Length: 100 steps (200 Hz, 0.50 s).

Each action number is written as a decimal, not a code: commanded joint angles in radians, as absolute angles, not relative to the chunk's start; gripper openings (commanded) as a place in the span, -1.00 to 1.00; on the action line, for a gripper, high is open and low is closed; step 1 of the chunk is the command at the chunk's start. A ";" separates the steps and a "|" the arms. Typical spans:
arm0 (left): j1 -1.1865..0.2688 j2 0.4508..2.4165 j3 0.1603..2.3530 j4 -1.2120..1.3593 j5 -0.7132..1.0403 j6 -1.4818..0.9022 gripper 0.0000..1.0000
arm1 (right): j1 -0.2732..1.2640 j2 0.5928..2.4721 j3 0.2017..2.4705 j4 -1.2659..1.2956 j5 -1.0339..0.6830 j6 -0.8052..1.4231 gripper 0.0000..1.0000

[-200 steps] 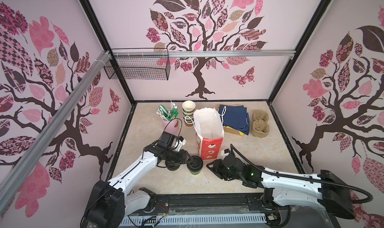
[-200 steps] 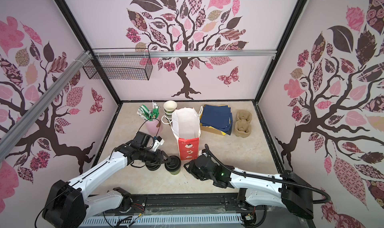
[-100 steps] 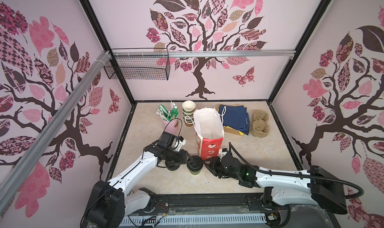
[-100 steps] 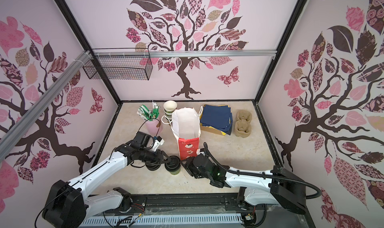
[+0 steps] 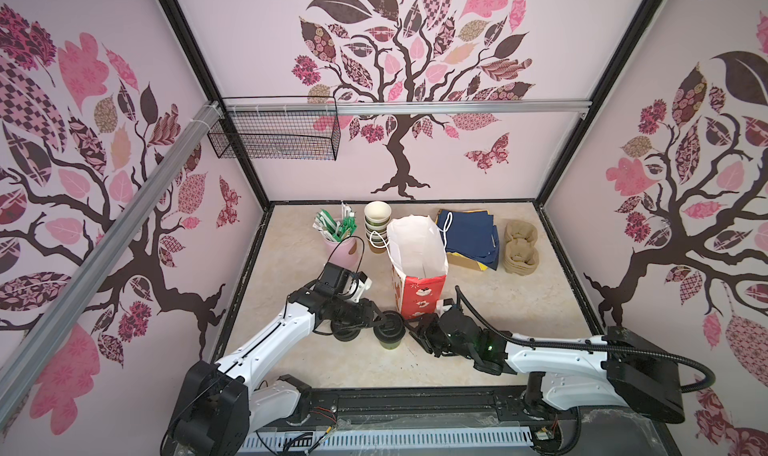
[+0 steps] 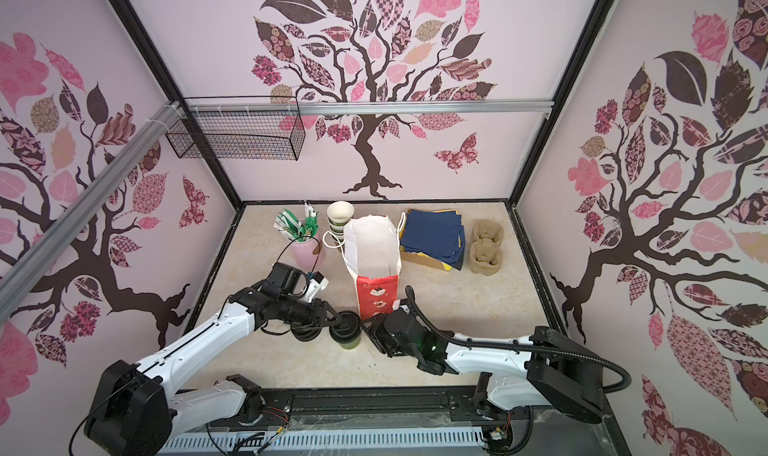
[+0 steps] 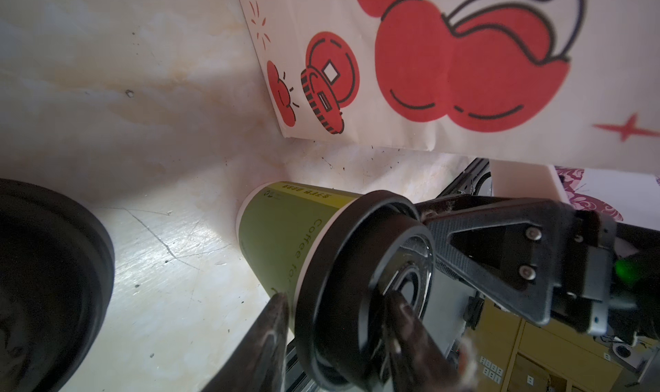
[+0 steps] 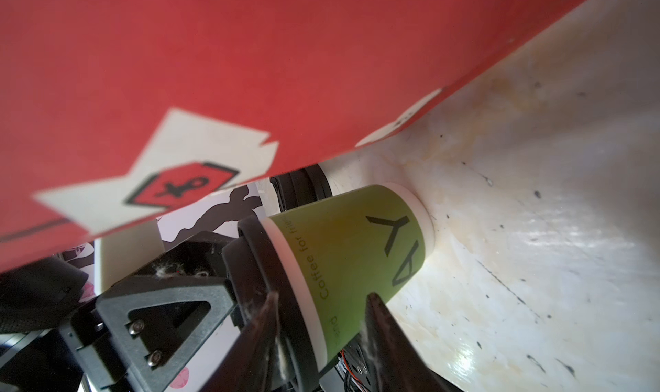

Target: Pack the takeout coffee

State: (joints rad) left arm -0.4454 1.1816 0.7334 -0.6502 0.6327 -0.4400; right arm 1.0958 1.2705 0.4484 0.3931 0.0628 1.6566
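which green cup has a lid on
The front cup beside the red bag wears a black lid; the stacked cups at the back stand open, white inside.

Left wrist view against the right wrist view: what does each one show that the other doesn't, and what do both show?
Only the left wrist view shows the top face of the lid and the white side of the bag with its red prints. Only the right wrist view shows the bag's red side and the black mark on the cup. Both show the green cup standing on the table by the bag with its lid on and "Coffee for" on its wall. Both also show the left gripper and right gripper at its top.
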 commanded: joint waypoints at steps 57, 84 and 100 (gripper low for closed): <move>-0.449 1.201 0.730 -0.749 0.501 -0.419 -0.09 | 1.097 1.330 0.399 0.180 -0.011 1.711 -0.12; -0.449 1.203 0.730 -0.748 0.505 -0.418 -0.09 | 1.097 1.294 0.420 0.238 -0.008 1.643 -0.07; -0.449 1.202 0.729 -0.747 0.510 -0.418 -0.09 | 1.097 1.257 0.437 0.286 0.018 1.597 -0.03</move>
